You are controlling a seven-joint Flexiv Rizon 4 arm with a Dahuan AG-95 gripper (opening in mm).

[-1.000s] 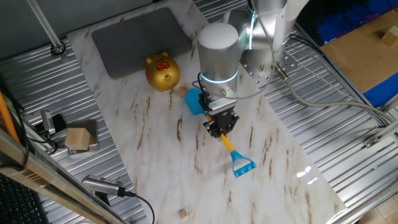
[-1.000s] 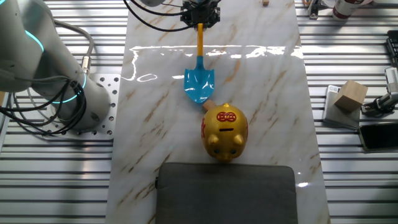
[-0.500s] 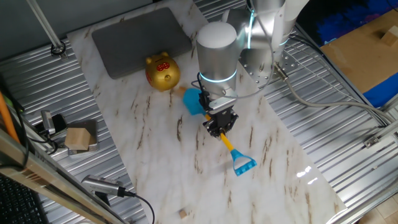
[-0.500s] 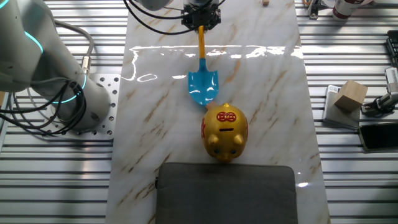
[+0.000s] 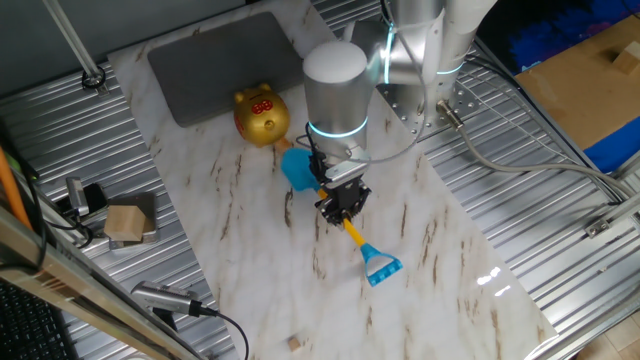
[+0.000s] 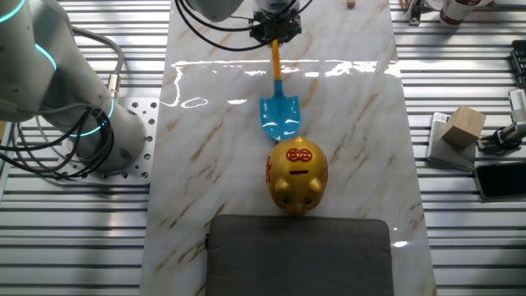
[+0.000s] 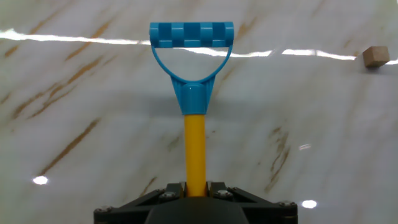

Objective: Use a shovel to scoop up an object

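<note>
- Near edge of the marble surface (image 5: 250, 250): the tiny tan cube (image 5: 294, 343), well apart from the shovel
- Mid-surface: fingers (image 5: 340, 207) clamped on the shovel's (image 5: 352, 235) yellow shaft
- Farther: its blue blade beside the gold pig bank (image 5: 261, 116)

My claw (image 5: 341, 205) is gripping the shovel (image 6: 279, 107), whose blade is lying just short of the gold pig bank (image 6: 296, 174), which is blocking the way toward the grey pad (image 6: 297, 255). Bare marble table (image 5: 440, 250) is lying open on both sides of me. The tiny cube (image 7: 375, 56) is sitting well apart near the table's end.
</note>
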